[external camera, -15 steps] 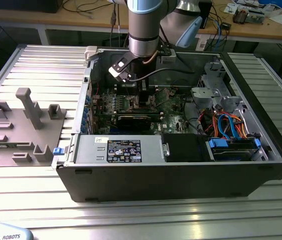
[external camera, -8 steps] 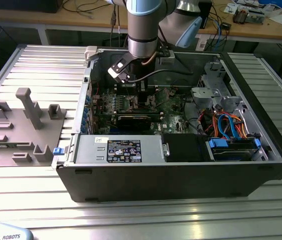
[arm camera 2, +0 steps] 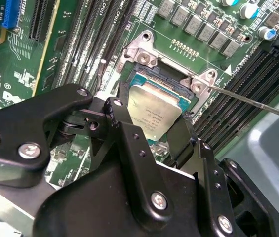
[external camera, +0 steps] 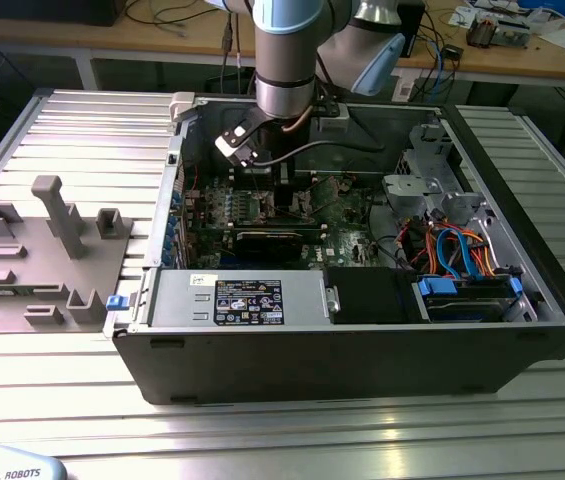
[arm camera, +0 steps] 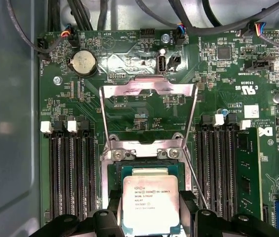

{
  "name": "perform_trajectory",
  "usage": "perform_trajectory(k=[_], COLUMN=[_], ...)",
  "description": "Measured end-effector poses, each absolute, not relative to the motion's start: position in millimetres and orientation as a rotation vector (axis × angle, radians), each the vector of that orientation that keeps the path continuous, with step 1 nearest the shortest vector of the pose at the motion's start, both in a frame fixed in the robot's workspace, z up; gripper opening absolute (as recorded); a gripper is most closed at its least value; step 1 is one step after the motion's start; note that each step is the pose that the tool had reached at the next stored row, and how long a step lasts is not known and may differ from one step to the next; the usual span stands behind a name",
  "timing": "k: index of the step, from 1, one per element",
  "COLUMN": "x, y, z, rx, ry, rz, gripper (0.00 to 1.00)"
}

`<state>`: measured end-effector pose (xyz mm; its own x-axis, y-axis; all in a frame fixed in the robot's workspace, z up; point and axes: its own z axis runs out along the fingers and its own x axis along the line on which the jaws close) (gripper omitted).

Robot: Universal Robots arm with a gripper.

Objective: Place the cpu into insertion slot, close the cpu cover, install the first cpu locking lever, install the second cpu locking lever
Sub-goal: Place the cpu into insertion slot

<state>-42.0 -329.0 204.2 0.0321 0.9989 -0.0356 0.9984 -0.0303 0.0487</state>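
Silvery cpu (arm camera: pixel 151 205) seemingly clamped in the part-open hand (arm camera: pixel 150 198), over the insertion slot (arm camera: pixel 151 164).

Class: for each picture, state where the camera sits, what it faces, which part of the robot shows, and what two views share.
Exterior view: off the arm, raised, looking down into the open computer case; the arm reaches in.
First wrist view: on the wrist, facing straight down at the circuit board; the gripper flanks the chip.
Second wrist view: on the wrist, looking slantwise past the gripper's black body.
Shared: both wrist views show the chip at the socket.
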Motion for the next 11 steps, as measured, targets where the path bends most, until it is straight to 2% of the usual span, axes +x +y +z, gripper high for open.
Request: perform_trajectory(k=[11], x=[-42.0], y=[-325.7], z=[199.4], rx=[2.214], ry=[2.144], rz=[0.013], gripper=[0.54])
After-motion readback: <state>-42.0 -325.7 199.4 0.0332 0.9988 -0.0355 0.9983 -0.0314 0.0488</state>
